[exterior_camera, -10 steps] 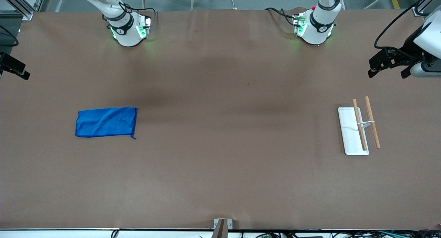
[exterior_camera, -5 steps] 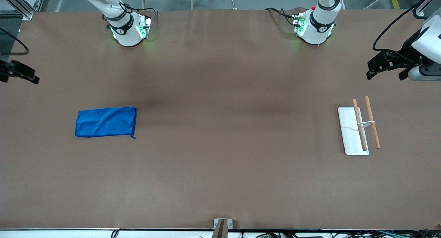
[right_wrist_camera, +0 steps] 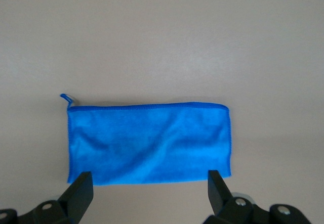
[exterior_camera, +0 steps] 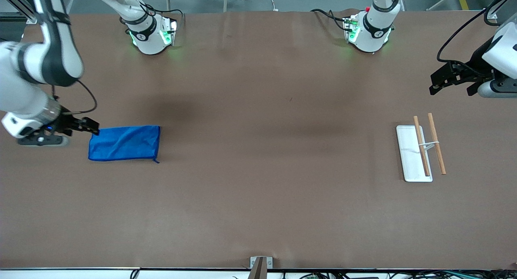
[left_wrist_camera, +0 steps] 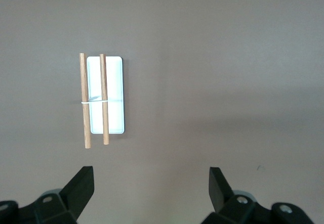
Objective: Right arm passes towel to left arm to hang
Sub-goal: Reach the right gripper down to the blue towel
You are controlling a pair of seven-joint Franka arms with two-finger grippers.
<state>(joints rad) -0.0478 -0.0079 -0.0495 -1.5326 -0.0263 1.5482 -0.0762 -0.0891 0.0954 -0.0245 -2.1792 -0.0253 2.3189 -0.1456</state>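
Note:
The bright blue towel point(exterior_camera: 124, 143) lies flat on the brown table toward the right arm's end, with its small loop point(exterior_camera: 156, 161) at one corner. My right gripper point(exterior_camera: 92, 126) hovers open and empty over the table just off the towel's long edge. In the right wrist view the towel point(right_wrist_camera: 149, 143) fills the middle, the loop point(right_wrist_camera: 65, 98) at a corner, and my right gripper point(right_wrist_camera: 150, 191) stands wide over bare table beside its long edge. My left gripper point(exterior_camera: 451, 88) is open and empty, up in the air at the left arm's end.
A white tray point(exterior_camera: 408, 158) with two wooden rods point(exterior_camera: 421, 145) stands on the table at the left arm's end. It also shows in the left wrist view point(left_wrist_camera: 115, 82), away from my left gripper point(left_wrist_camera: 152, 191). The two arm bases stand along the table's back edge.
The right arm has swung in from the table's end and its gripper now hangs above the towel's long edge. The left gripper has shifted only slightly. The towel has not moved.

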